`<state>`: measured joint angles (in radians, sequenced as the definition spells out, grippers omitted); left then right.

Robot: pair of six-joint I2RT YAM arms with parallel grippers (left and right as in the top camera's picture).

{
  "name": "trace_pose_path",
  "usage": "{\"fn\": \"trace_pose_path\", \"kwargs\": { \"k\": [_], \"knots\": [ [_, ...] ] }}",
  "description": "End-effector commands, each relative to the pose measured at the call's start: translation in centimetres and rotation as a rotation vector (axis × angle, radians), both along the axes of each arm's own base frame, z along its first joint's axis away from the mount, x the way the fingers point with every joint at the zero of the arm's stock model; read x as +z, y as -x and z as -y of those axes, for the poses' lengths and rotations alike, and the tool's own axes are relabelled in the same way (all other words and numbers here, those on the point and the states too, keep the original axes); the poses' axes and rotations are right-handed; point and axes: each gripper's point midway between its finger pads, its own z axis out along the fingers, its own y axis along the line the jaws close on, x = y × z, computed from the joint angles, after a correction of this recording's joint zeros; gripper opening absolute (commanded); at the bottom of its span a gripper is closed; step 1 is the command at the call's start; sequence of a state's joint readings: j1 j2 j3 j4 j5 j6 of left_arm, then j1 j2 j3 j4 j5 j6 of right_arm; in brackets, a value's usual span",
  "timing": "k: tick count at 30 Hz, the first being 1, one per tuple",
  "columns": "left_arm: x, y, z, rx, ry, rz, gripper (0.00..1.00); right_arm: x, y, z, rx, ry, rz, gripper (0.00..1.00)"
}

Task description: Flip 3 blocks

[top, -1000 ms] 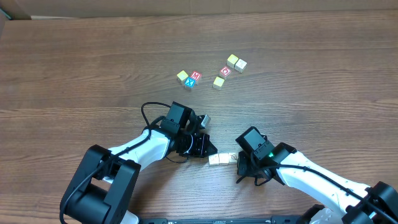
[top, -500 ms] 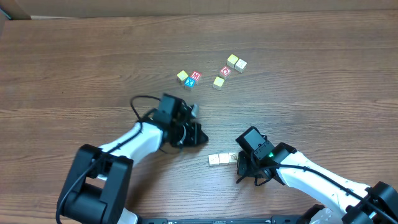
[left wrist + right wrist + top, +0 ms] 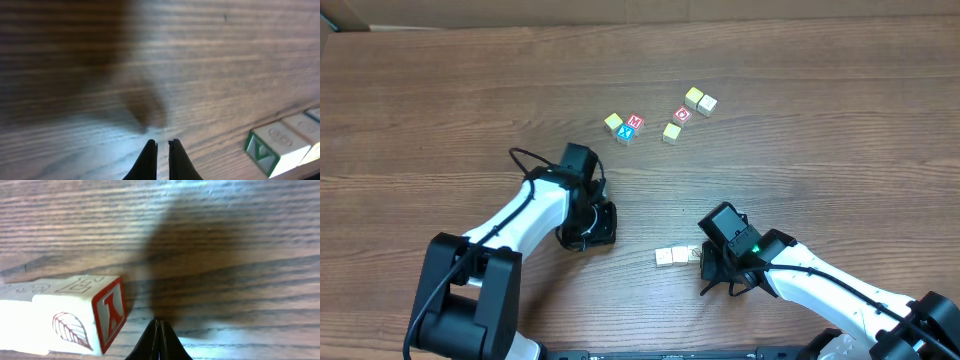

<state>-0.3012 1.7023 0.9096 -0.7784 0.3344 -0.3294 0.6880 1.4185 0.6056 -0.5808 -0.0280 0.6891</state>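
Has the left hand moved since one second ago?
Yes. The left hand shifted left in the overhead view, away from the cream blocks it was beside.

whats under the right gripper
Only bare, shaded table shows below the right gripper. The blocks lie beside it, not under it. From overhead the gripper itself covers that spot.

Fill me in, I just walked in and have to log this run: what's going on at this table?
Two robot arms are working with small wooden cubes. Neither arm holds one. The left gripper is shut over bare table, off to the left of a short row of pale blocks near the front. The right gripper is shut just beside that row's right end. The other cubes lie scattered farther back, away from both arms.
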Motion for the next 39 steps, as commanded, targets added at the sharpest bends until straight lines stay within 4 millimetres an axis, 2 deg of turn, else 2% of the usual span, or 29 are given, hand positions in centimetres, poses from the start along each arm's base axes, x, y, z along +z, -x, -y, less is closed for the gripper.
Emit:
{"fn": "trace_pose_path", "kwargs": {
  "k": [1, 8, 21, 30, 39],
  "knots": [
    [-0.2, 0.3, 0.6, -0.071, -0.027, 0.013, 0.04, -0.1, -0.9, 0.7, -0.002, 0.039, 0.047, 0.04],
    [-0.2, 1.3, 2.2, -0.102, -0.031, 0.002, 0.04, 0.4, -2.3, -0.3, 0.01, 0.004, 0.111, 0.04],
    [-0.1, 2.2, 3.5, -0.128, -0.018, -0.01, 0.04, 0.5, -2.3, -0.8, 0.063, -0.016, 0.116, 0.04],
    [0.2, 4.1, 6.3, -0.207, 0.032, -0.028, 0.04, 0.5, -2.1, -0.9, 0.065, -0.019, 0.109, 0.04],
    [0.2, 3.6, 7.2, -0.158, 0.042, -0.011, 0.04, 0.4, -1.9, -0.9, 0.067, -0.021, 0.099, 0.04]
  ]
}}
